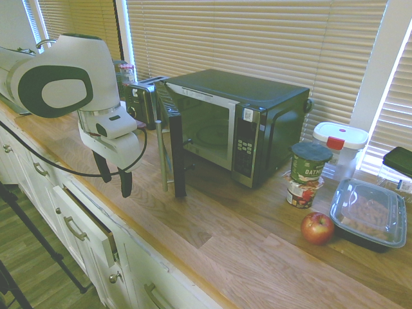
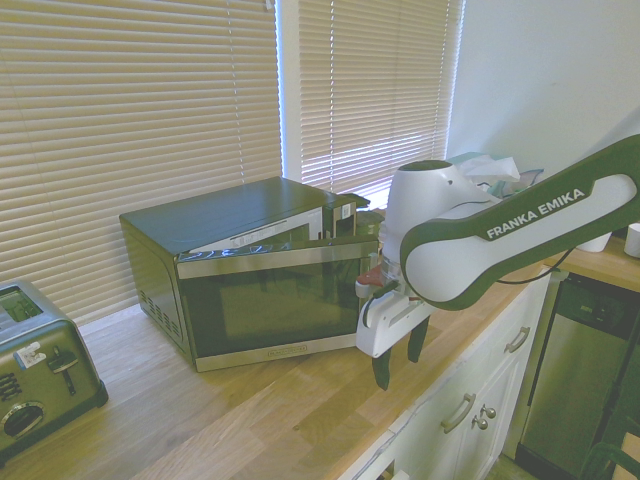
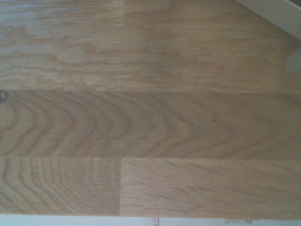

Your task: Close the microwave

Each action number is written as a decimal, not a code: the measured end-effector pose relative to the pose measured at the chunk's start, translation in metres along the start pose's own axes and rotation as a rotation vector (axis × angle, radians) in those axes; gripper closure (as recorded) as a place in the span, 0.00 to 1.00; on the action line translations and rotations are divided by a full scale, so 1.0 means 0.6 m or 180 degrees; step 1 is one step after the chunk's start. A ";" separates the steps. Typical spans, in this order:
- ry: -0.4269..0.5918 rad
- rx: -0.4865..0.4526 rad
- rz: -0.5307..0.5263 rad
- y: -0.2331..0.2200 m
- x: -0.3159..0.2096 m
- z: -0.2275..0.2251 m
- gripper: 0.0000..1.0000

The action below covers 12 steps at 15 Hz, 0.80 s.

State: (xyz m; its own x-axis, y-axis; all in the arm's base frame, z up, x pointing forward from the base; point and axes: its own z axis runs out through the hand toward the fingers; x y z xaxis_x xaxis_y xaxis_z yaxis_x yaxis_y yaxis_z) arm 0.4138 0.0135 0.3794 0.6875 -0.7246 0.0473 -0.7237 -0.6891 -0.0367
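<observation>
The claw is apart and holds nothing, and the microwave door is open.

Clock directions are for the first outside view. The claw (image 1: 114,175) hangs over the front edge of the wooden counter (image 1: 212,257), its two fingers pointing to 6 o'clock. At about 2 o'clock from it is the big black microwave (image 1: 238,122), sitting flat on the counter. Its long side runs from 10 to 4 o'clock, and its front looks toward 8 o'clock. The door (image 1: 177,154) swings out toward 5 o'clock from its hinge, with its silver handle (image 1: 161,154) standing up and down. The toaster (image 1: 143,103) is at 10 o'clock from the microwave. The stacked food cups (image 1: 308,174) are at 4 o'clock, and the red apple (image 1: 317,228) is at 5 o'clock.
</observation>
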 end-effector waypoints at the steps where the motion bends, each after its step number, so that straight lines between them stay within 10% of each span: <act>1: -0.0006 0.0004 0.0007 0.000 0.000 0.000 0.00; 12: 0.0379 0.0628 -0.0107 -0.123 0.039 -0.129 0.00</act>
State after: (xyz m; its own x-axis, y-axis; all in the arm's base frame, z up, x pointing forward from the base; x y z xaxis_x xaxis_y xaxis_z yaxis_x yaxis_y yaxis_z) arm 0.4787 0.0484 0.4604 0.6907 -0.7032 0.1688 -0.6670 -0.7096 -0.2270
